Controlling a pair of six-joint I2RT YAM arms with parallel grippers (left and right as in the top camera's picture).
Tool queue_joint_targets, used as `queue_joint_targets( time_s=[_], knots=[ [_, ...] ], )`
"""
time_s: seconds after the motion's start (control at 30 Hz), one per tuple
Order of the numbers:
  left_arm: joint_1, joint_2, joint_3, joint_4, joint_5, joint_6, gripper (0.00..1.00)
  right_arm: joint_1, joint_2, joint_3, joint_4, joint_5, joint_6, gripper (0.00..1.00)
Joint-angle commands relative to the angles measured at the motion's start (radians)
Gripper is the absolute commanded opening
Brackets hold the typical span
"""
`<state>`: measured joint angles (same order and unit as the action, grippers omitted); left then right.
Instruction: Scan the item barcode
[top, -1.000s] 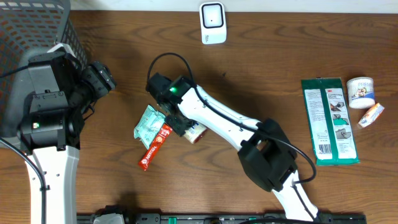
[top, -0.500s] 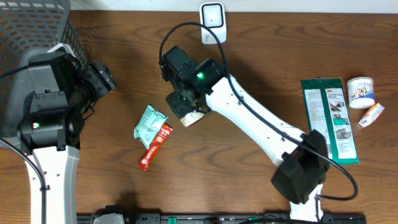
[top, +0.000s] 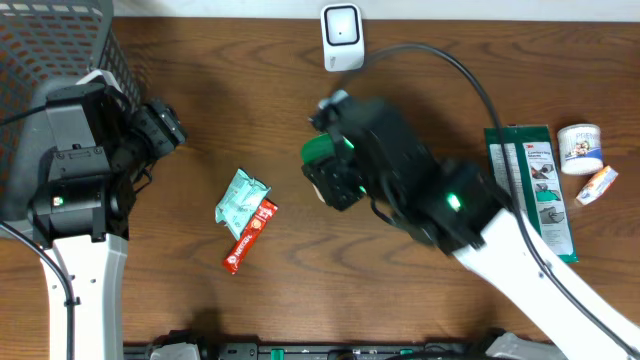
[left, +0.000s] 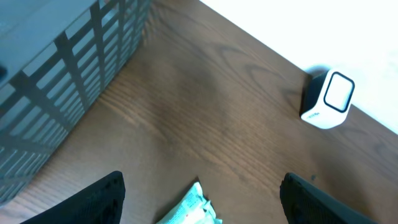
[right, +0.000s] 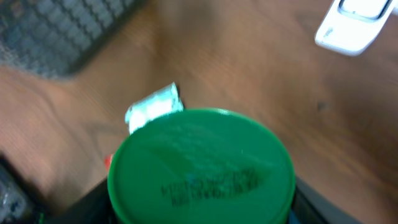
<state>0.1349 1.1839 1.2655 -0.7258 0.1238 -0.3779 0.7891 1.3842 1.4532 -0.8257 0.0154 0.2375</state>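
My right gripper (top: 335, 178) is shut on a jar with a green lid (top: 321, 152), held up over the middle of the table. In the right wrist view the round green lid (right: 200, 163) fills the space between my right gripper's (right: 200, 208) dark fingers, with blurred black print on top. The white barcode scanner (top: 342, 37) stands at the far edge of the table, beyond the jar, and appears again as the scanner (right: 353, 23) at top right. My left gripper (top: 166, 124) hangs open near the basket, holding nothing; its fingers (left: 102, 198) frame wood and part of the mint-green packet.
A grey wire basket (top: 55, 45) fills the far left corner. A mint-green packet (top: 240, 197) and a red bar (top: 250, 234) lie left of centre. At the right lie a green flat pack (top: 530, 195), a white tub (top: 579, 147) and a small box (top: 598, 185).
My right arm has lifted the green-lidded jar from beside the mint packet and carried it rightward, turning the lid up toward the camera. The left arm has stayed still.
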Motion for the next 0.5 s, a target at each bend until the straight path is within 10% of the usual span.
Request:
queue_joint_targets(
  time_s=[0.0,0.3,0.47],
  knots=[
    [0.004,0.004,0.002,0.0,-0.013,-0.002,0.81,-0.033,-0.155,-0.293,0.209,0.011,0.055,0.19],
    [0.004,0.005,0.002,0.0,-0.013,-0.002,0.81,0.006,0.047,-0.88,1.245,0.002,0.087,0.26],
    [0.004,0.005,0.002,0.0,-0.013,-0.002,0.81,0.019,0.294,-0.885,1.439,0.001,0.069,0.21]
  ],
)
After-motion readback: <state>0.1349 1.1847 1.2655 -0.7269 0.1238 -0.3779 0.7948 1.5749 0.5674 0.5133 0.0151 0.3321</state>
